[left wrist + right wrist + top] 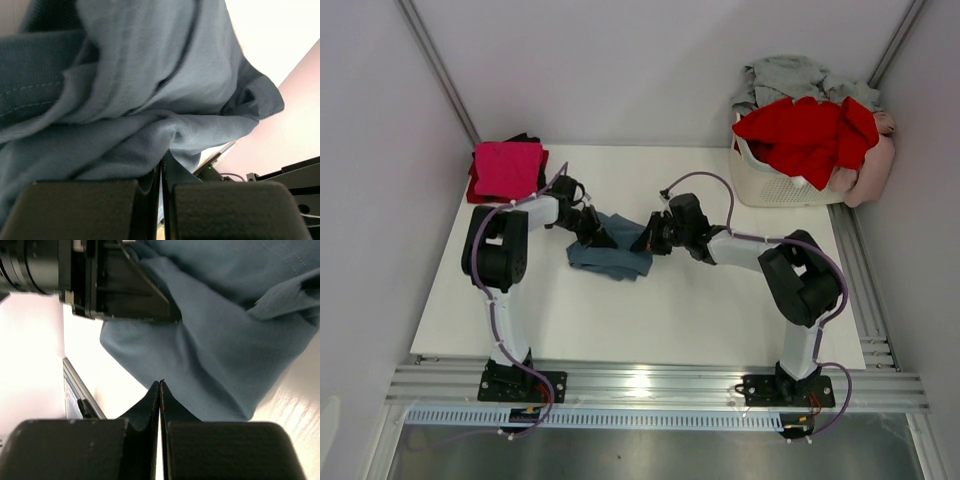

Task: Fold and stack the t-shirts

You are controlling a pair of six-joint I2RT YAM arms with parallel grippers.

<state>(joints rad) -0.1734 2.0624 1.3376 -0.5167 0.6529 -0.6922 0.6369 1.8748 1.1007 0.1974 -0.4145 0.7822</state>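
A slate blue-grey t-shirt point(610, 256) lies bunched on the white table point(650, 320) between my two grippers. My left gripper point(598, 234) sits on its back left part. In the left wrist view the jaws point(161, 167) are shut, with a fold of the t-shirt point(150, 75) running into the seam between them and cloth draped over the tips. My right gripper point(646, 240) is at the shirt's right edge. Its jaws point(160, 384) are shut, pointed tips bare, just in front of the blue-grey cloth point(225, 340).
A folded magenta t-shirt point(507, 167) tops a small stack at the back left corner. A white slatted basket point(775, 182) at the back right holds a red t-shirt point(810, 135), a grey one point(785, 75) and a pale pink one point(875, 165).
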